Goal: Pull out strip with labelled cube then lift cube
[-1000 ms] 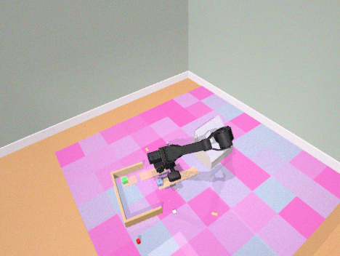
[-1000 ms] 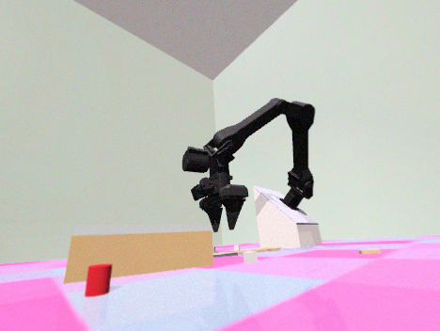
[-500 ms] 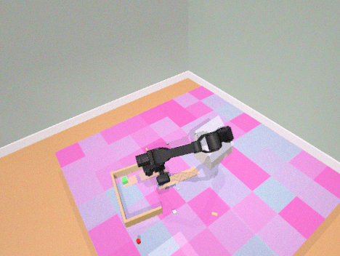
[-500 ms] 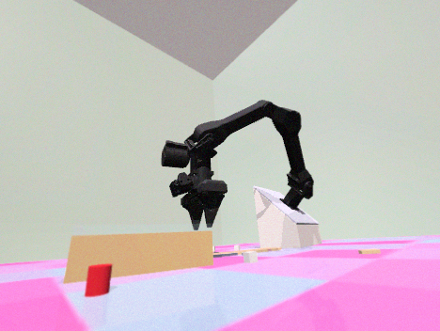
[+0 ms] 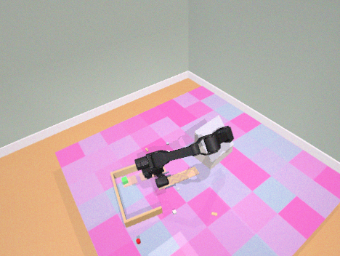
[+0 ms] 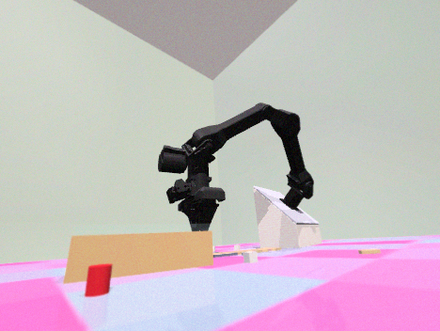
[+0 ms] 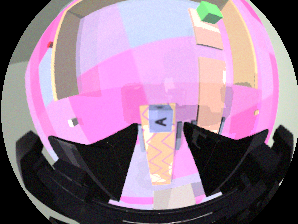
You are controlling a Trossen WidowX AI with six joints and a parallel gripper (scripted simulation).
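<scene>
The labelled cube [image 7: 161,119], blue-grey with an "A", rests on the far end of the zigzag-patterned strip [image 5: 183,176] [image 7: 159,155], which looks in one piece. My gripper [image 6: 200,228] [image 7: 160,125] points down, partly open, with a fingertip on either side of the cube in the wrist view; it grips nothing. How far the tips are above the strip is unclear. In the top view the hand hides the cube. A plain strip [image 7: 210,85] lies to the right in the wrist view, with a gap before a separate piece [image 7: 207,36] that carries a green cube [image 5: 124,180] [image 7: 209,12].
Thin grey rails [image 7: 178,135] flank the zigzag strip. A three-sided wooden wall [image 5: 120,200] [image 6: 141,254] stands beyond. A red cylinder [image 5: 138,241] [image 6: 99,280], a small white cube [image 5: 174,212] [image 6: 250,257] and a small wooden block [image 5: 214,214] [image 6: 369,251] lie around. The arm rises from a sloped white block [image 6: 277,226].
</scene>
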